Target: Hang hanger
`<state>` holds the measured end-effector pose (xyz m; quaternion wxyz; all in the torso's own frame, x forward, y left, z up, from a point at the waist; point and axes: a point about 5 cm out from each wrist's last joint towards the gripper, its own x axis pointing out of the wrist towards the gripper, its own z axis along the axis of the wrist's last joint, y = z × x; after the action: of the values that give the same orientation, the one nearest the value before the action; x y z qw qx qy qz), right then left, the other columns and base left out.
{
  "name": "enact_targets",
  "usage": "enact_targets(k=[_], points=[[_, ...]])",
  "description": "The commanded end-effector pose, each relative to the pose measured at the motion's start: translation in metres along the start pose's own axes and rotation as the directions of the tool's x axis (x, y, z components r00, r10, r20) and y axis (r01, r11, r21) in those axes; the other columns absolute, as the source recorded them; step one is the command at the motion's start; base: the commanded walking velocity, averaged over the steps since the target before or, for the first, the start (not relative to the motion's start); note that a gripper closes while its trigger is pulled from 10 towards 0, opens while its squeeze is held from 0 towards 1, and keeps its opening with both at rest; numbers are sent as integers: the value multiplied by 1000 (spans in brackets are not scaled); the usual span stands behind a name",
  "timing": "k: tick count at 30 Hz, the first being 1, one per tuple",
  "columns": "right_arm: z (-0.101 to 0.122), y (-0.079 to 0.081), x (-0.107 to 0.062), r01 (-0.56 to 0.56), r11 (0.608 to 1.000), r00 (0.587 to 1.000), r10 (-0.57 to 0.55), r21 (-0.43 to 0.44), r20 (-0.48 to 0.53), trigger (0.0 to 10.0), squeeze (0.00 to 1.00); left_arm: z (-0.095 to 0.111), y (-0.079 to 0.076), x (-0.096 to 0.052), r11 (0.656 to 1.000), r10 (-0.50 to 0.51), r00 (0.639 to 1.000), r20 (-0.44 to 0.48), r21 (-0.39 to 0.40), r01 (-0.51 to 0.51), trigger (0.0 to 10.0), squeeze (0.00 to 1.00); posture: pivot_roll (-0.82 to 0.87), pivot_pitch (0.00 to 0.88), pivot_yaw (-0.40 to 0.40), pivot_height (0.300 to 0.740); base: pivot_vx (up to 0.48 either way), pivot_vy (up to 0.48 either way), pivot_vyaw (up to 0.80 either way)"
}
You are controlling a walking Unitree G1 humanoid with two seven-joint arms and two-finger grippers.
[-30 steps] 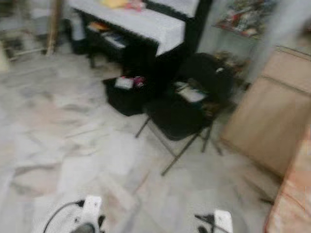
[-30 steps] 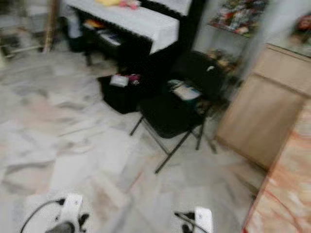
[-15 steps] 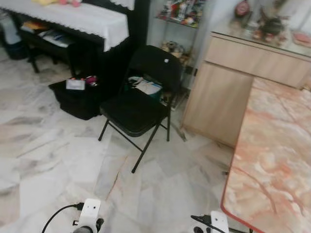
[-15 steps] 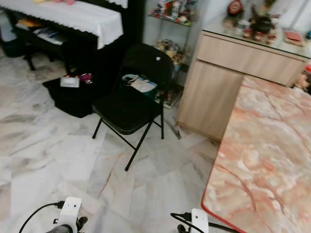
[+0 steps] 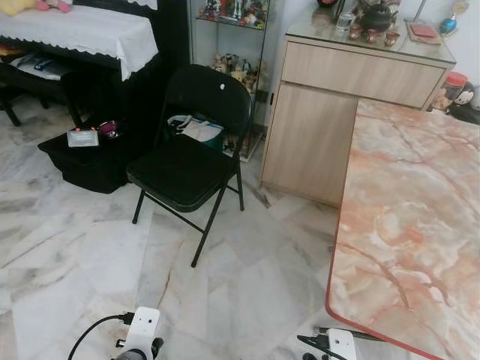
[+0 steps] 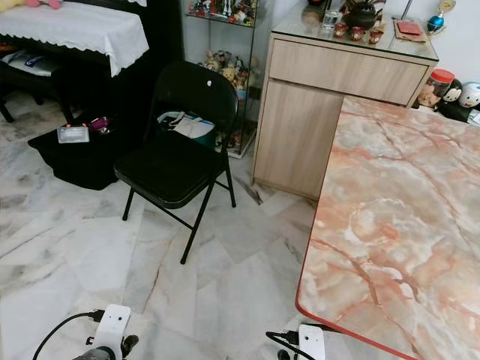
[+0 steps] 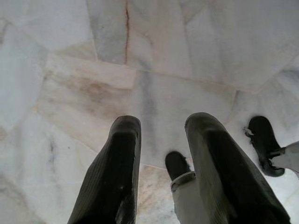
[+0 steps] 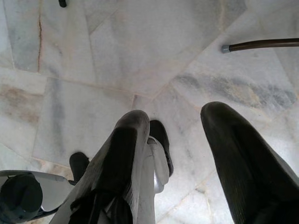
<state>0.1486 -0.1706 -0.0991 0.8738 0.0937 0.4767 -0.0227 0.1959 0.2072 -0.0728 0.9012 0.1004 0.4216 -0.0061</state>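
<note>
Head views: black folding chair (image 5: 191, 154) beside wooden cabinet (image 5: 330, 112), marble worktop (image 5: 412, 225) near chair; no hanger seen. Risk of clipping chair while walking. Left wrist: left tool (image 7: 161, 163) hanging floorward, fingers apart, empty. Right wrist: right tool (image 8: 182, 154) likewise, wide, empty.

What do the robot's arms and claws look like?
Each claw has two long, rounded black fingers: left claw, right claw. In the head views the wrists end in white blocks, the left and the right, each trailing a thin black cable.
</note>
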Motion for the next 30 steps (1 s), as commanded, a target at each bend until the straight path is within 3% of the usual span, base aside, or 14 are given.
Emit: enact_targets(k=[1,5,30], points=[[-2,-2,-1,10,1000,1000,-10,9,-9,10000,0,0,7,0,1000,29,1000,0,-4,-29,10000,0,5,0,-61,740,0,-285,-644],[-2,-2,-1,10,1000,1000,-10,9,-9,10000,0,0,10,-1,999,37,999,5,-19,-37,10000,0,6,0,-62,740,0,-370,-644],[-3,-3,-1,14,1000,1000,-14,16,-9,10000,0,0,10,-1,1000,24,1000,4,-13,-23,10000,0,5,0,-61,740,0,0,-644]])
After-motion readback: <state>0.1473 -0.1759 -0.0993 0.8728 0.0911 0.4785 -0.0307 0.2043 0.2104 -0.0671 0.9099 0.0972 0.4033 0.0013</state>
